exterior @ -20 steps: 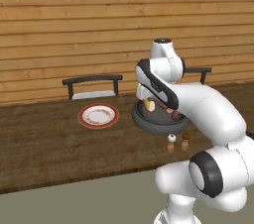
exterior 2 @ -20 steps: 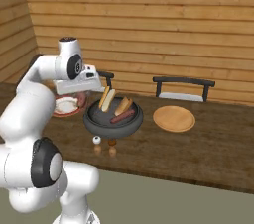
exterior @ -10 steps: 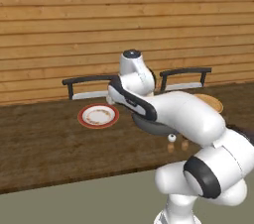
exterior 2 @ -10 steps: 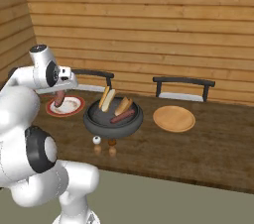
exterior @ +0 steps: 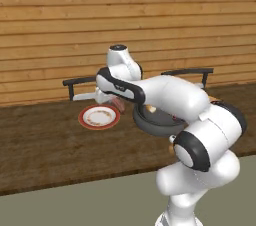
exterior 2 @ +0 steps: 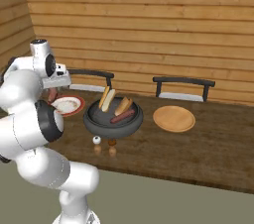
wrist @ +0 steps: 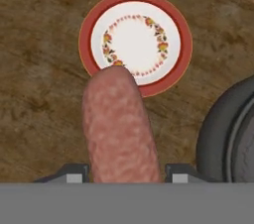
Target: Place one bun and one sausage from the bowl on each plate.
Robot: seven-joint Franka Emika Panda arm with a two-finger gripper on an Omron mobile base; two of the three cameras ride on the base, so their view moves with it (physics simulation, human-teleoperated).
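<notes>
Dark wood worktop [exterior 2: 208,143] against plank wall [exterior 2: 149,15]. Arm reaches left; end effector [wrist: 120,171] holds a sausage [wrist: 119,129] above the plate [wrist: 135,42], near the worktop's left back. Bowl [exterior 2: 113,119] mid-worktop with buns and a sausage; wooden plate [exterior 2: 173,118] to its right.

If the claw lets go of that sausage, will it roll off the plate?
Probably it could roll: the sausage is round and smooth. It looks stiff, sticking straight out from the claw without drooping. The plate is flat with hardly any lip, so little would stop it.
</notes>
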